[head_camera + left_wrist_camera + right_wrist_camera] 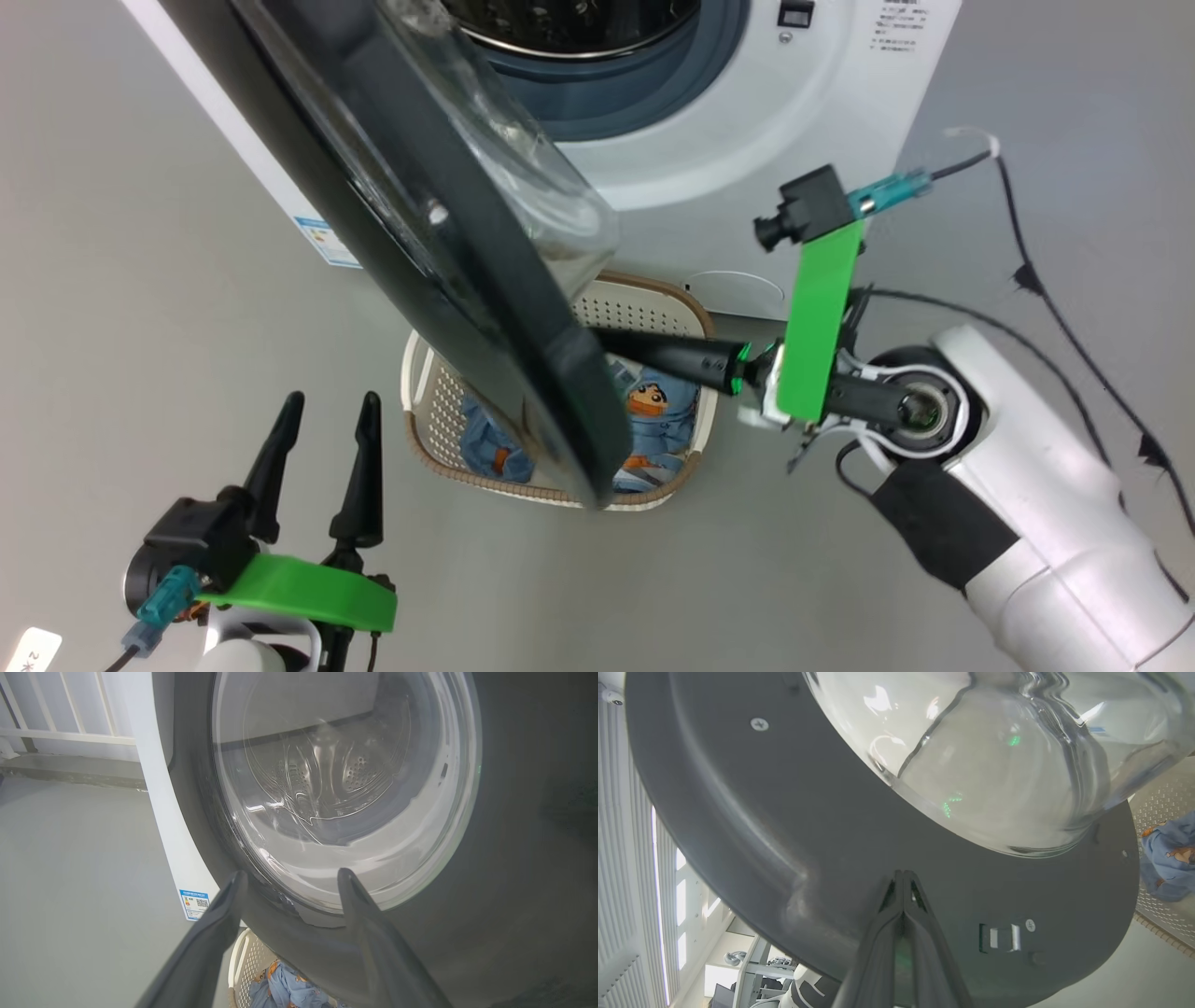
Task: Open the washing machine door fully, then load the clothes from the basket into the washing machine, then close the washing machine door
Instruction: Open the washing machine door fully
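- Nearest the head camera, the washing machine door (pixel 420 215) stands open. It angles out from the washing machine (pixel 709 121), and its glossy black rim crosses the middle of the basket (pixel 644 315) in that view.
- Fingers pressed together and holding nothing, the right claw (pixel 903 873) has its tips set against the door's inner black rim. They sit between the glass bowl (pixel 994 765) and the rim's outer edge, beside the latch (pixel 1001 938).
- Fingers spread and holding nothing, the left claw (pixel 331 401) sits on the door's outer side, apart from it and near the basket's left end.
- Position: the basket stands on the floor (pixel 140 280) just in front of the machine, under the door's lower edge. The clothes (pixel 653 411) lie inside it, with one cartoon face showing.
- Opening: the steel drum (pixel 569 19) and grey-blue seal (pixel 635 93) are uncovered.
- Labels: a blue-and-white sticker (pixel 195 904) with a QR code sits at the machine's lower corner on the robot's left; its text is too small to read. The printed lines (pixel 896 28) at the front panel's upper right are also unreadable.
- Room: grey floor stretches left of the machine and between the left claw and the basket. Black cables (pixel 1027 271) trail beside the right arm.
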You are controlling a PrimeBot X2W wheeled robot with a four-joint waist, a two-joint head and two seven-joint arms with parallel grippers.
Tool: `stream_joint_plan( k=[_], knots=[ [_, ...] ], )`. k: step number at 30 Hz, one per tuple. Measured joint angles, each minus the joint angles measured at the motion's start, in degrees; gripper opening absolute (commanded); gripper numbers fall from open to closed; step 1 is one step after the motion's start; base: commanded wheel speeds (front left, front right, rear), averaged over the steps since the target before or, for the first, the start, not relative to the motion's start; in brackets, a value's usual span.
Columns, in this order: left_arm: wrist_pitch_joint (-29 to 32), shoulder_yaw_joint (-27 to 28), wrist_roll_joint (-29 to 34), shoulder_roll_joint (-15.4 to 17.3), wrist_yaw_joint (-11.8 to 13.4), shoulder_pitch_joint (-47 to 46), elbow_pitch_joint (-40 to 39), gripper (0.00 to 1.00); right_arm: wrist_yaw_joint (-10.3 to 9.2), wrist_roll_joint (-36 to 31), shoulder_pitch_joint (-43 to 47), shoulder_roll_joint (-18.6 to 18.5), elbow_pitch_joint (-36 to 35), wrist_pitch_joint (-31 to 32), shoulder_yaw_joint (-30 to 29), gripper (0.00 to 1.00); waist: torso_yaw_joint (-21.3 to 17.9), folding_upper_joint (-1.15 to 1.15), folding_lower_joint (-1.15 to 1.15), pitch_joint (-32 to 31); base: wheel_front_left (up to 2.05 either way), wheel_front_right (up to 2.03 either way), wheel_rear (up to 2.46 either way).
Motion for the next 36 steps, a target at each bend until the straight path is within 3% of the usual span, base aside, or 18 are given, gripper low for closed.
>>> stream_joint_plan(
  k=[14, 23, 25, 26, 27, 29, 30, 36],
  knots=[
    [0.00, 0.29, 0.44, 0.01, 0.00, 1.13, 0.00, 1.00, 0.00, -0.03, 2.02, 1.04, -1.71, 1.19, 1.48, 0.00, 0.98, 0.00, 0.00, -1.04, 0.00, 0.00, 0.00],
    [0.00, 0.16, 0.59, 0.48, 0.00, 1.13, 0.79, 1.00, 0.00, -0.10, 4.28, 0.56, -1.86, -1.57, -0.30, 0.02, -0.48, 0.00, 0.00, -2.01, 0.00, 0.00, 0.00],
    [0.00, 0.16, 0.59, 0.69, 0.00, 1.14, 0.94, 1.00, 0.00, -0.58, 5.69, -0.01, -1.91, -2.27, -0.40, 0.20, -1.00, 0.00, 0.00, -2.32, 0.00, 0.00, 0.00],
    [0.00, 0.19, 0.59, 0.80, 0.00, 1.14, 1.01, 1.00, 0.00, -1.15, 6.28, -0.36, -2.10, -2.76, -0.45, 0.41, -1.26, 0.00, 0.00, -2.48, 0.00, 0.00, 0.00],
    [0.00, 0.24, 0.59, 0.93, 0.00, 1.15, 1.10, 1.00, 0.00, -1.59, 6.65, -0.90, -2.40, -3.12, -0.44, 0.51, -1.54, 0.00, 0.00, -2.64, 0.00, 0.00, 0.00],
    [0.00, 0.25, 0.58, 1.11, 0.00, 1.17, 1.22, 1.00, 0.00, -1.98, 7.39, -1.87, -3.18, -4.03, -0.54, 0.90, -2.12, 0.00, 0.00, -2.97, 0.00, 0.00, 0.00],
    [0.00, 0.25, 0.58, 1.22, 0.00, 1.19, 1.23, 1.00, 0.00, -2.07, 7.69, -2.25, -3.33, -4.68, -0.64, 1.00, -2.44, 0.00, 0.00, -3.13, 0.00, 0.00, 0.00],
    [0.00, 0.58, 0.56, 2.31, 0.00, 1.43, 1.43, 1.00, 0.00, -2.69, 10.25, -4.74, -4.39, -8.66, -1.26, 1.00, -4.48, 0.00, 0.00, -3.92, 0.00, 0.00, 0.00]
  ],
)
